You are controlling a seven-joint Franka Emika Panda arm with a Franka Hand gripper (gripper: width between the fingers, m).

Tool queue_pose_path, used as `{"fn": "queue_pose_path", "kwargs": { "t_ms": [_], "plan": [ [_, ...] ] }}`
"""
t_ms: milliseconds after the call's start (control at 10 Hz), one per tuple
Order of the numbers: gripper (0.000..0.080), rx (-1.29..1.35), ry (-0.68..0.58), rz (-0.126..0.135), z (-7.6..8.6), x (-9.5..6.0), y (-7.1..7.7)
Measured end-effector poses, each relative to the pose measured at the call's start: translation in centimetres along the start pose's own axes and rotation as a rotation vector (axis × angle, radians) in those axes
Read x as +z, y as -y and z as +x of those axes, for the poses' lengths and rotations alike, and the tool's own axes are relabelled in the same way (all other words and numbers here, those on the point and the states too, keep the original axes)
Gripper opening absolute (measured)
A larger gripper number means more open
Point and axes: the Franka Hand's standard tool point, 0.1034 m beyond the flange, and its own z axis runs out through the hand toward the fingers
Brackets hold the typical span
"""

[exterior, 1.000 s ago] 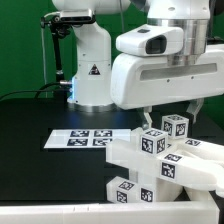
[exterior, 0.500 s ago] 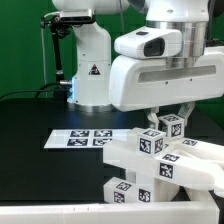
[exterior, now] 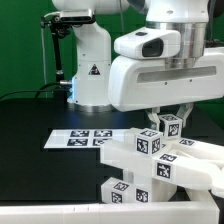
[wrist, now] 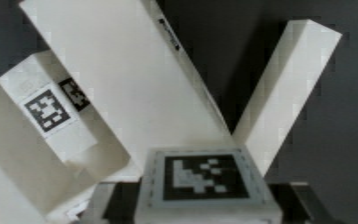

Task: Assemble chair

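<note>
Green curtain backs a black tabletop [exterior: 30,120], on which the marker board [exterior: 85,138] lies flat and fixed; everything else is best placed from that board. Toward the exterior view's right of it sits a mostly assembled white chair, tipped over, its tagged blocks and slabs joined together. A cube-ended post [exterior: 172,126] stands upright at the far side of the chair, farther from the board than the nearest blocks, and the tool [exterior: 172,112] hangs right over it with a finger on either side of the cube. In the wrist view the cube's tagged top [wrist: 197,175] fills the space between the fingers [wrist: 108,200], which look to touch or nearly touch its flanks, so I judge the tool partly closed around the post's cube end; whether it has a firm grip cannot be told. Gripping the cube end probably gives flat faces to clamp and lets the tool turn the cube to screw it on. Beyond the cube, long white slabs [wrist: 140,80] slant away. Much stays hidden: the big white wrist housing covers the finger roots, the post's lower end is buried among other parts, and the chair is cut off at the frame edge.
</note>
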Motion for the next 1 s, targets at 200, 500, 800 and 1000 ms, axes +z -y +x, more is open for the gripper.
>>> {"fn": "queue_pose_path", "kwargs": {
  "t_ms": [200, 500, 800, 1000],
  "plan": [
    [0.0277, 0.144, 0.001, 0.0, -0.14, -0.01, 0.0],
    [0.0276, 0.509, 0.005, 0.001, -0.62, 0.48, 0.11],
    [0.0273, 0.821, 0.002, 0.007, -0.7, 0.67, 0.27],
    [0.0273, 0.922, 0.001, 0.015, -0.65, 0.65, 0.29]
  ]
}}
